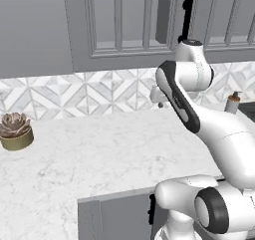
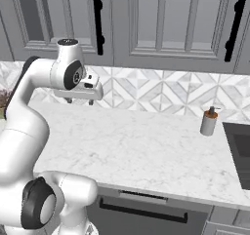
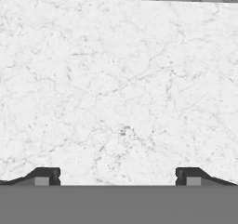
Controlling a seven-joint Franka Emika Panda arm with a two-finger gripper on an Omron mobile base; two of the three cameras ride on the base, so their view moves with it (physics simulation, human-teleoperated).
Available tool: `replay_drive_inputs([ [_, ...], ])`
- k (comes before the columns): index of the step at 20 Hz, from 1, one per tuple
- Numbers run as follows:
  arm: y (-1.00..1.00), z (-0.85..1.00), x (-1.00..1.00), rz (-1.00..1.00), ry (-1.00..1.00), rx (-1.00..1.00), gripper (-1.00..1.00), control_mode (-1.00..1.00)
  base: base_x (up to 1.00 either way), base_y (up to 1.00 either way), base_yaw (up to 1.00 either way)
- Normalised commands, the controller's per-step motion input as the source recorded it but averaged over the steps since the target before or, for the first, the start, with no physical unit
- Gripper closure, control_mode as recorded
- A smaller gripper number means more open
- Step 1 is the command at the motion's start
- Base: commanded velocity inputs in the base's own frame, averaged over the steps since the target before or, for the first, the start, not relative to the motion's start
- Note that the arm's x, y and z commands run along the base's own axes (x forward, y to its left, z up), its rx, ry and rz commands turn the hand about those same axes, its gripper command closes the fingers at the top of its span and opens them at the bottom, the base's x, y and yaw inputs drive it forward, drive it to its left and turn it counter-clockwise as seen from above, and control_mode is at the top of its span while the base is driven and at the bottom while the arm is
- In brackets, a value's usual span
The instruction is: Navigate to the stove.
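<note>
The setting is a rendered kitchen: a white marble bench (image 2: 146,151) runs below grey wall cabinets (image 2: 161,24) with black handles, backed by a diamond-patterned tile splashback (image 2: 161,95). A potted succulent (image 1: 15,130) stands on the bench at the far left of the left base view, and a small grey soap dispenser (image 2: 209,121) with a brown top stands near the bench's right end. Just beside the dispenser, at the right edge of the right base view, a dark recessed surface (image 2: 240,148) cuts into the bench; whether this is the stove or a sink cannot be told from these pictures, since no ring burners or front knobs are visible. Below the bench front, a dark panel with a long handle (image 2: 144,212) appears, possibly an appliance door. The arm is folded high over the bench, and the claw (image 3: 119,176) is released, its two finger tips wide apart above bare marble and grasping nothing. Judged by this, the task is not complete: the base faces plain bench, and it probably has to drive on, likely to the right, until the stove is squarely ahead.
</note>
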Motion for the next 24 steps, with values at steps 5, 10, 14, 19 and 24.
replay_drive_inputs([
  [5,0.00,0.00,0.00,0.00,0.00,0.00,-1.00,1.00,-0.60,-0.41,0.00],
  [10,0.00,0.00,0.00,0.00,0.00,0.00,-1.00,1.00,-0.74,0.25,0.23],
  [14,0.00,0.00,0.00,0.00,0.00,0.00,-1.00,1.00,-0.40,0.36,0.40],
  [19,0.00,0.00,0.00,0.00,0.00,0.00,-1.00,1.00,-0.24,0.35,0.50],
  [24,0.00,0.00,0.00,0.00,0.00,0.00,-1.00,1.00,-0.32,0.45,0.65],
])
